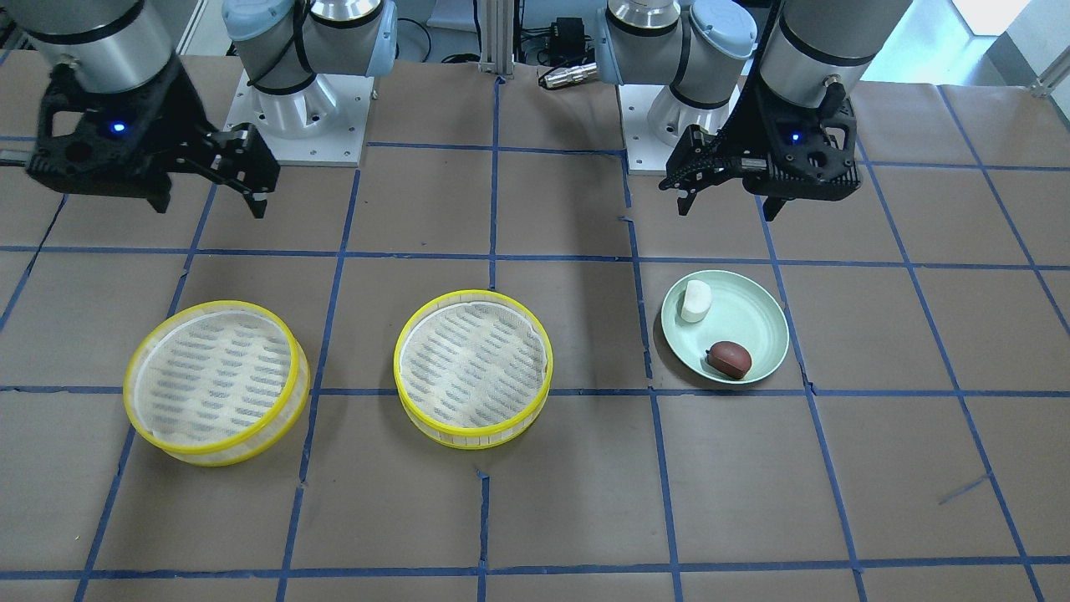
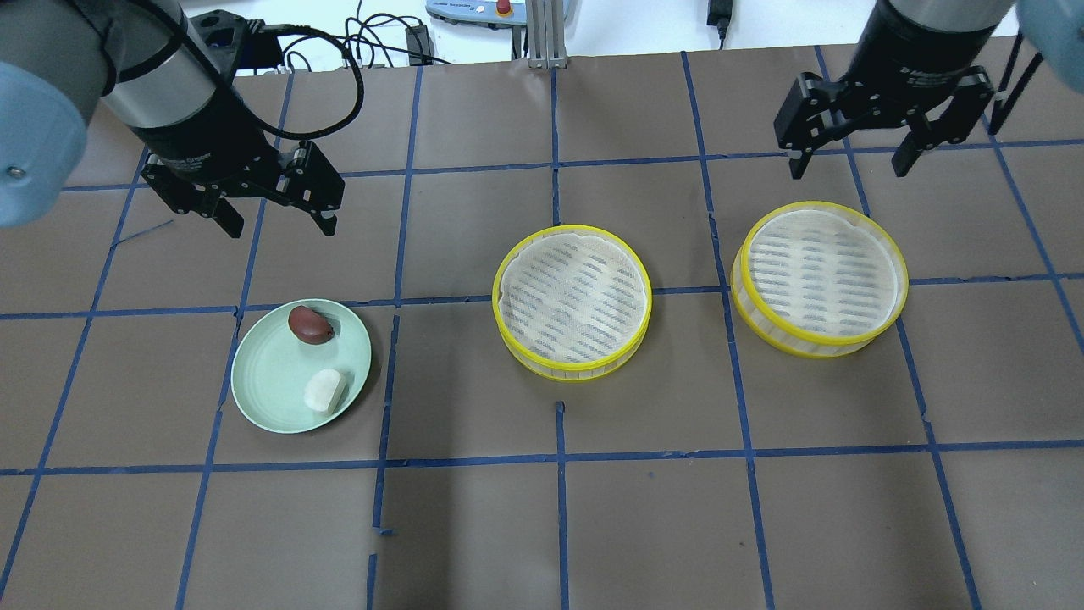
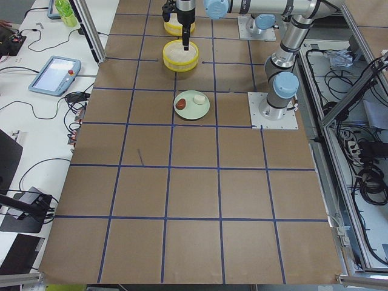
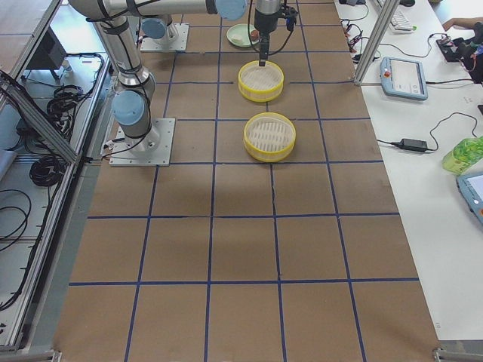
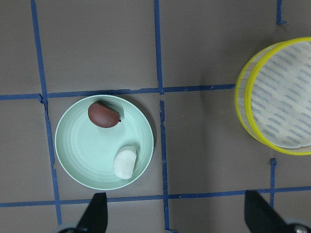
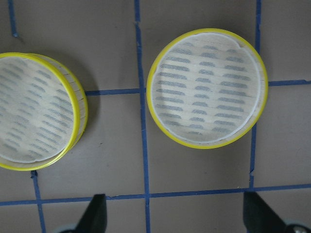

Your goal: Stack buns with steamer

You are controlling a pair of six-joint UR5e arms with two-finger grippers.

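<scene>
A white bun and a reddish-brown bun lie apart on a pale green plate at the table's left. Two empty yellow-rimmed steamer baskets stand on the table, one in the middle and one to the right. My left gripper hangs open and empty above the table, just behind the plate. My right gripper hangs open and empty behind the right steamer. The left wrist view shows both buns on the plate. The right wrist view shows both steamers.
The table is covered in brown paper with a blue tape grid. The arm bases stand at the table's robot side. Cables and a teach pendant lie off the table's edge.
</scene>
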